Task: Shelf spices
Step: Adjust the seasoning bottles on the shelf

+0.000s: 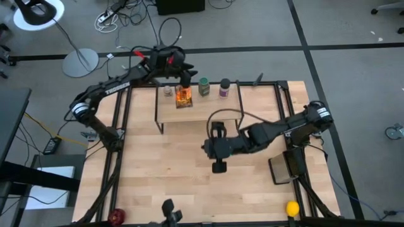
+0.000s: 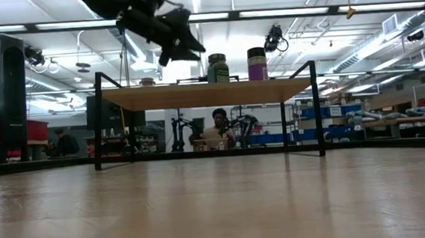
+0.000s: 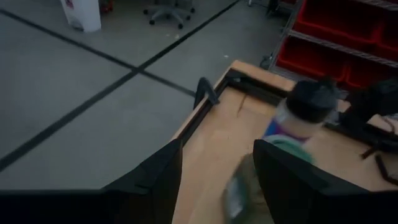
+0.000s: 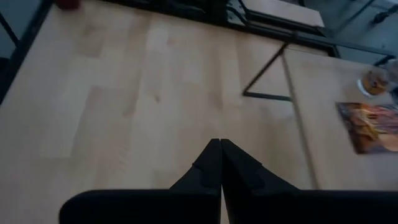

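Note:
The shelf (image 1: 199,108), a wooden board on thin black legs, stands at the table's far side. On its board stand the tiny pale-capped jar (image 1: 168,91), the green-lidded jar (image 1: 204,86) and the purple-labelled jar (image 1: 224,88), and the orange packet (image 1: 184,96) lies flat. My left gripper (image 1: 185,77) hovers open above the shelf's far edge, raised clear of the board in the low view (image 2: 177,43). Its wrist view shows the green-lidded jar (image 3: 239,186) and the purple-labelled jar (image 3: 305,106) ahead. My right gripper (image 1: 219,151) is shut over the bare tabletop, nearer than the shelf (image 4: 219,162).
A yellow ball (image 1: 292,208) lies near the table's near right corner, a dark flat plate (image 1: 284,169) at the right edge and a red thing (image 1: 117,217) near the near left corner. A person (image 2: 219,126) sits in the room beyond the shelf.

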Robot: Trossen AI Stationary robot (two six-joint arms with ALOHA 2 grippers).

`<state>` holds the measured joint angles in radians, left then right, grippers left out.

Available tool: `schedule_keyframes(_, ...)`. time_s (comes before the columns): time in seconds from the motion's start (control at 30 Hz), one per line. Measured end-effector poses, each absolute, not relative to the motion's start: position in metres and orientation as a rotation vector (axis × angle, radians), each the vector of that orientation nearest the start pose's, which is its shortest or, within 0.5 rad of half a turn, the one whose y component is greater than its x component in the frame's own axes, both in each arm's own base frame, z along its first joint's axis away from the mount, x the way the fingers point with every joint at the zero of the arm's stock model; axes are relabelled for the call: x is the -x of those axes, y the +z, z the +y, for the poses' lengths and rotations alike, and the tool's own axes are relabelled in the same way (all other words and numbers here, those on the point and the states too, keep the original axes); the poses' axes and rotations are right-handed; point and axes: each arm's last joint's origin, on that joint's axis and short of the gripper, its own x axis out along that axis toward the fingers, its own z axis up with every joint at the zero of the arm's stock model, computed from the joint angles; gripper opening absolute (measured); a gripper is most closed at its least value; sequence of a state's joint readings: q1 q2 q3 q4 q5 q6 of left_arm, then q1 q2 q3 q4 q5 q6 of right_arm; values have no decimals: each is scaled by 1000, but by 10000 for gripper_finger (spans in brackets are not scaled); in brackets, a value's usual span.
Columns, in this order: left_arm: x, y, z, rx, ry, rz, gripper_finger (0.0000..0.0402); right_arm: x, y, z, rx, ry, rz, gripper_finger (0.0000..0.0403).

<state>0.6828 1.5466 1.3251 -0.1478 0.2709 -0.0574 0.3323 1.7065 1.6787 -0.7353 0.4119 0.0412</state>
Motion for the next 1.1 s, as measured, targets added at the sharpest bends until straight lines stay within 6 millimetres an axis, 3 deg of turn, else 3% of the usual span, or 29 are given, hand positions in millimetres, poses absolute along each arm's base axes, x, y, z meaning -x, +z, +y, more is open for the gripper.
schedule_keyframes(0.13,-285,326,233,249,424,343,201,-354,345,117,234,-97,684,0)
schedule_keyframes(0.37,-301,326,249,232,394,347,201,-345,359,110,181,-143,650,0)
schedule_keyframes(0.67,-321,317,269,249,366,465,201,-338,365,118,185,-132,624,0)
schedule_keyframes(1.1,-328,315,270,266,241,463,188,-337,362,117,217,-131,654,0)
